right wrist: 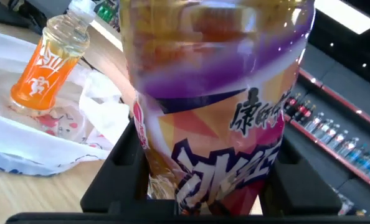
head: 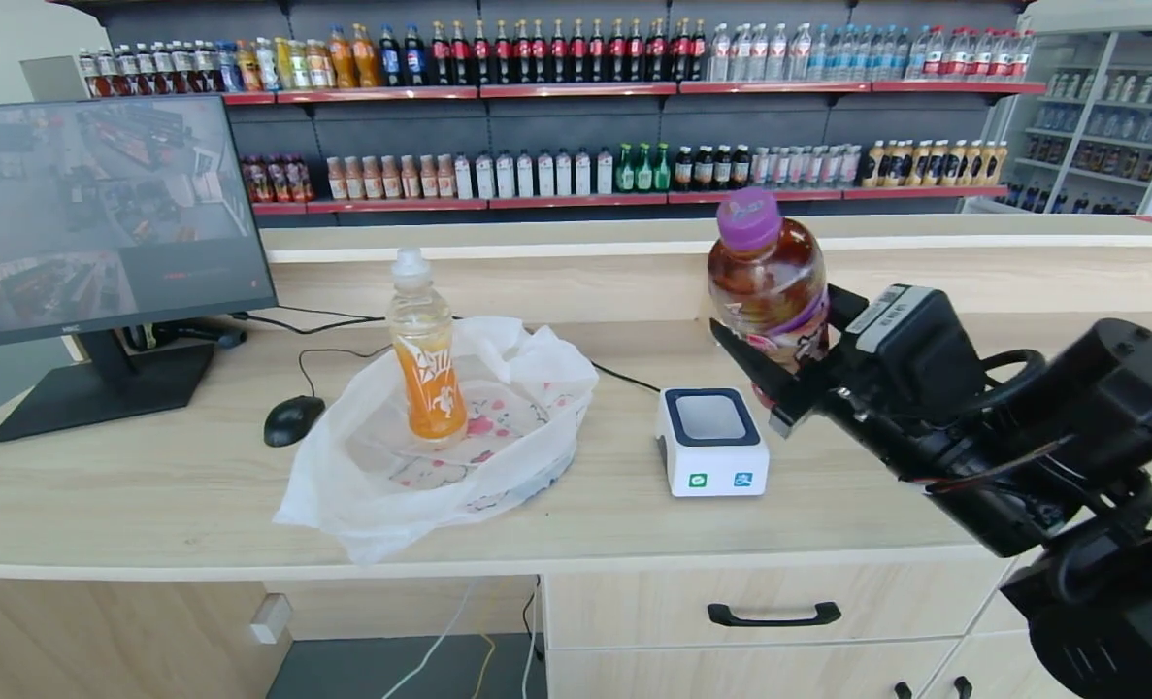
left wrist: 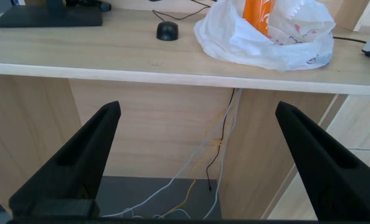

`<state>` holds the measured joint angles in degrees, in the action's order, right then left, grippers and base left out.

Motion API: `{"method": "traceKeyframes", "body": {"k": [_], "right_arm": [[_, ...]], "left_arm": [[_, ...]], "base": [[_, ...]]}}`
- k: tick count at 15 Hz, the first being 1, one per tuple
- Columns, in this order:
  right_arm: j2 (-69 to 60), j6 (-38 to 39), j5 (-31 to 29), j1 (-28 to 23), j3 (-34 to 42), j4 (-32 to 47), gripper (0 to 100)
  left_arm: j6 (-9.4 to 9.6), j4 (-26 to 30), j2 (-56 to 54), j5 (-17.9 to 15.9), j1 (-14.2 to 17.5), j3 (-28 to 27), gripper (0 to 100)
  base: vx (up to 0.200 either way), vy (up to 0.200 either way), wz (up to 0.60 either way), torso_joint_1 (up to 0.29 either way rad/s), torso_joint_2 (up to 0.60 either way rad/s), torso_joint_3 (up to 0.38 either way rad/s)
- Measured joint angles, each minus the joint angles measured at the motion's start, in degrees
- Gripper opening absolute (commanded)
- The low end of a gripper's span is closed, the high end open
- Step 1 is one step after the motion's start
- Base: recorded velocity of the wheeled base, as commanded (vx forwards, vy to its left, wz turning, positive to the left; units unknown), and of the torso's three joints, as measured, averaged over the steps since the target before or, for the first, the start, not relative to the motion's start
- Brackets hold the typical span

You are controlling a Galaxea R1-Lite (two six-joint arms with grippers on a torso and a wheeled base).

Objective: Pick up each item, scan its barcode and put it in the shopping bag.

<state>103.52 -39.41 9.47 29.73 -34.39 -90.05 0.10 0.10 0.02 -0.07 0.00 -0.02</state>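
My right gripper (head: 779,374) is shut on a brown drink bottle with a purple cap (head: 768,282), held upright in the air just right of and above the white barcode scanner (head: 711,442). Up close, the bottle's purple label (right wrist: 228,124) sits between the black fingers (right wrist: 119,168). An orange-labelled bottle (head: 425,349) stands upright inside the white shopping bag (head: 440,447) on the counter; the bottle (right wrist: 48,62) and the bag (left wrist: 266,37) both appear from the wrists. My left gripper (left wrist: 197,162) hangs open below the counter's front edge, holding nothing.
A monitor (head: 100,223) on a black stand sits at the counter's left, with a black mouse (head: 292,419) and cables beside the bag. Behind the counter a raised ledge (head: 634,238) runs across. Drawers (head: 774,614) lie under the counter's right part.
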Motion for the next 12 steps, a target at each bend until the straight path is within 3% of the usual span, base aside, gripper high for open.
{"method": "traceKeyframes", "body": {"k": [5, 12], "right_arm": [[7.5, -9.0, 10.0, 0.8, -7.1, 0.1, 0], [12.5, -21.2, 23.3, -3.1, -8.3, 0.1, 0]], "left_arm": [[0.0, 0.0, 0.0, 0.0, 0.0, 0.0, 100], [0.0, 0.0, 0.0, 0.0, 0.0, 0.0, 100]], "base": [[0.0, 0.0, 0.0, 0.0, 0.0, 0.0], [0.0, 0.0, 0.0, 0.0, 0.0, 0.0]]}}
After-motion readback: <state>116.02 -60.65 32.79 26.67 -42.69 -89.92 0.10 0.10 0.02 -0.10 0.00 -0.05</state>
